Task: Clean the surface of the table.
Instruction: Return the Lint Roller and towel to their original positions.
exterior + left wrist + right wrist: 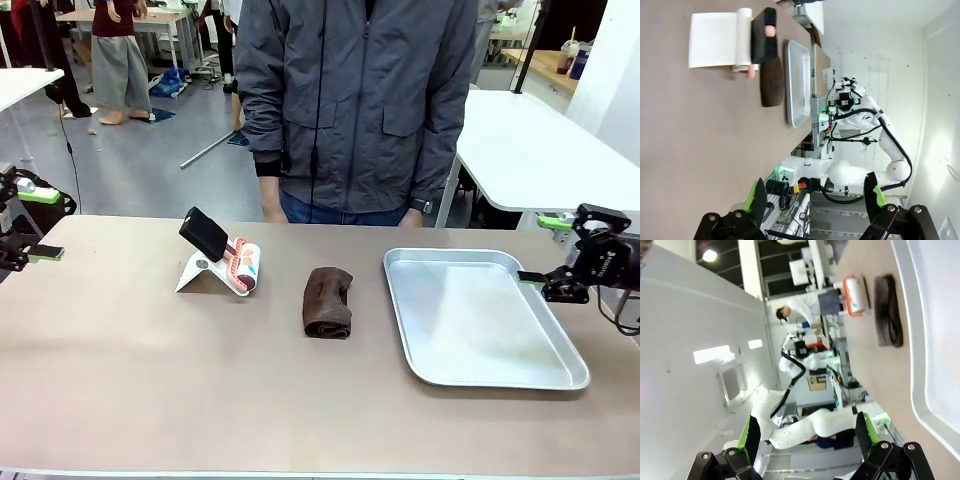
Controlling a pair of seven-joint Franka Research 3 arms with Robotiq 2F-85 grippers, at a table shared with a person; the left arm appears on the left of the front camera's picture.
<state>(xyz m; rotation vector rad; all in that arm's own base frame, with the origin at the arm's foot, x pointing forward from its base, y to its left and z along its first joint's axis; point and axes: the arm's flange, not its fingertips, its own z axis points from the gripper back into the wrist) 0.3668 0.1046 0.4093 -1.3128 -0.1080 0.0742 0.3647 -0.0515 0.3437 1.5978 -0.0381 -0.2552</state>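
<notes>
Both grippers spread wide, holding nothing: left gripper (38, 222) parked at the left end of the table (150, 380), right gripper (548, 248) at the right end, just off the rim of the metal tray (400, 300). Between the two, farther from the right one than the tray: a rolled brown cloth (328, 301), and beyond it toward the left gripper a white stand (200, 275) with a black pad and a printed roll.

Table itself rigid, flat, matte, nothing to grasp; probably wiped with the cloth, which looks soft, light, limp; best pinched across the roll's middle.

Front view: person's jacket (360, 100) across the table. Left wrist view: right arm (875, 115) far off, tray at a slant. Right wrist view: cloth (887, 310) beside the tray rim (912, 315).
</notes>
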